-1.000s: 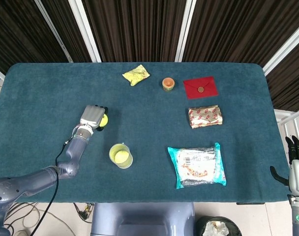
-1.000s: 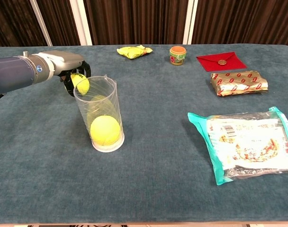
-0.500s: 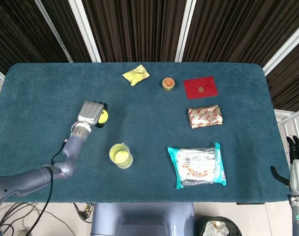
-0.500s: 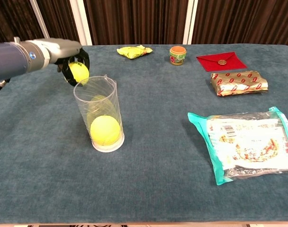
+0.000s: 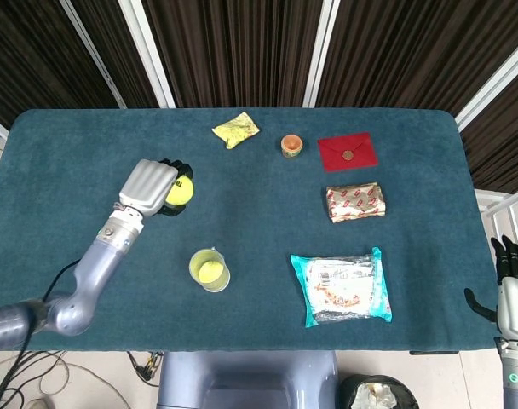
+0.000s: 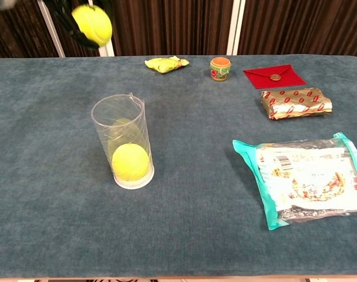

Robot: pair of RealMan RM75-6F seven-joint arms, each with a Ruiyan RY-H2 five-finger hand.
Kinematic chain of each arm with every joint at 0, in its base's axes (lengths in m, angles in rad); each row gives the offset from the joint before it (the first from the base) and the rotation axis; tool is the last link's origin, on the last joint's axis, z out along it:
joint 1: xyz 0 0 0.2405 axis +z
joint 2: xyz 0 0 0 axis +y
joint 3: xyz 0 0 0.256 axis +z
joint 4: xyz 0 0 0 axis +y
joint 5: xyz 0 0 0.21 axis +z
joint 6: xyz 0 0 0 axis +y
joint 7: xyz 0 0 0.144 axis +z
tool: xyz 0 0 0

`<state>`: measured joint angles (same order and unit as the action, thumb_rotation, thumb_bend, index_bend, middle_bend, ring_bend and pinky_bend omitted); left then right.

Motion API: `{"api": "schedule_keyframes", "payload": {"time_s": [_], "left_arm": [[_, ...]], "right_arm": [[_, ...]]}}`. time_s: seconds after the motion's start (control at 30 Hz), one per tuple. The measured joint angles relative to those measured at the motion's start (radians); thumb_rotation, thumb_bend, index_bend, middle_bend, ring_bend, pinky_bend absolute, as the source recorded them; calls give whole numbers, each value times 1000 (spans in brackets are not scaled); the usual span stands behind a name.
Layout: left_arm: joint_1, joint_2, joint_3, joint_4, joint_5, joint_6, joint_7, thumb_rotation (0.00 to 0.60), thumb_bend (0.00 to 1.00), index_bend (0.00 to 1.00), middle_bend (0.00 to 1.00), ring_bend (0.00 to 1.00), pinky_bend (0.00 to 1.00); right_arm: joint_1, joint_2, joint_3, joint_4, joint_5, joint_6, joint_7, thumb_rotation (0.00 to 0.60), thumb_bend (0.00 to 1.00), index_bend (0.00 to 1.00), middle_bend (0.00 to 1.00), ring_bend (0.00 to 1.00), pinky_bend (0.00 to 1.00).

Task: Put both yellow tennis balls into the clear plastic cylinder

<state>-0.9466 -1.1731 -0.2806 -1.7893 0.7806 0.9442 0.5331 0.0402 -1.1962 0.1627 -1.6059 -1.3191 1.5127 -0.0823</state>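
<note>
Overhead, the left hand (image 5: 150,183) grips a tennis ball (image 6: 92,24), cylinder (image 6: 121,141) below, snack bag (image 6: 305,179) well apart.

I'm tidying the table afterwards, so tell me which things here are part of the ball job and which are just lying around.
Part of the job:
held ball in left hand
ball in tube
clear tube

Just lying around:
yellow packet
small orange jar
red envelope
foil-wrapped pack
snack bag
right hand, idle off the table edge

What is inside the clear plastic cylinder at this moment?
One yellow tennis ball sits at the bottom of the clear plastic cylinder; nothing lies on top of it. The second tennis ball is outside, held by the left robot hand.
</note>
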Motion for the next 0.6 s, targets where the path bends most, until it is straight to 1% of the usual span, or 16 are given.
{"api": "schedule_keyframes", "payload": {"time_s": [0.1,0.3,0.43,0.6], "left_arm": [[17,72,-11,-101,38,4,-26,600,300,401,463,381,558],[44,134,-8,-216,141,-24,-100,600,294,401,462,381,557],[54,161,4,-265,166,-62,-142,600,289,401,461,381,557],[51,177,25,-299,183,-124,-182,600,287,400,461,381,557]], "right_arm": [[0,-1,-1,0,-3,3,-6,600,337,0,17,24,0],[0,-6,1,1,0,7,-17,600,337,0,16,24,0],[0,-7,4,2,5,7,-16,600,338,0,17,24,0],[-3,-5,7,1,9,11,-11,600,337,0,16,24,0]]}}
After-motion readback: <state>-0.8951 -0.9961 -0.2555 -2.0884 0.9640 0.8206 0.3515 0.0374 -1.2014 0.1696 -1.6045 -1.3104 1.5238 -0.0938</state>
